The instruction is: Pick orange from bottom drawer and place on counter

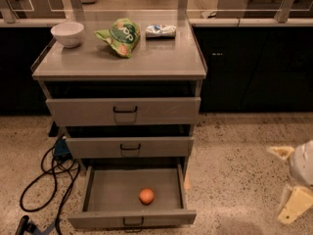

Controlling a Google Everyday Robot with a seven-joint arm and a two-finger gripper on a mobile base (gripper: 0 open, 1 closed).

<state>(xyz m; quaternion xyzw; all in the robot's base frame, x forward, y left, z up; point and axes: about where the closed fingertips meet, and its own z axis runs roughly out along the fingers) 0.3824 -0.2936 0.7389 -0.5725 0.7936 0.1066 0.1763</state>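
- The orange was seen lying on the floor of the bottom drawer, which stood pulled out. The fruit sat near the front wall, about mid-width, touching nothing else.
- The gripper was found low at the far right, out over the floor and well apart from the cabinet.
- The jaws were spread wide and released; nothing was held or touched between them.
- The step in hand was judged to be the reach. The gripper would best be carried across above the open tray and lowered from above, so that the middle drawer front (which overhangs the back of the tray) is cleared.
- A roll was to be feared if the smooth fruit were nudged from one side, so the jaws should be centred on either side of it before being closed.
- For the later placing, bare room was noted at the front right corner of the worktop. The white bowl stood at the back left corner, and the green bag and white packet lay towards the back edge.
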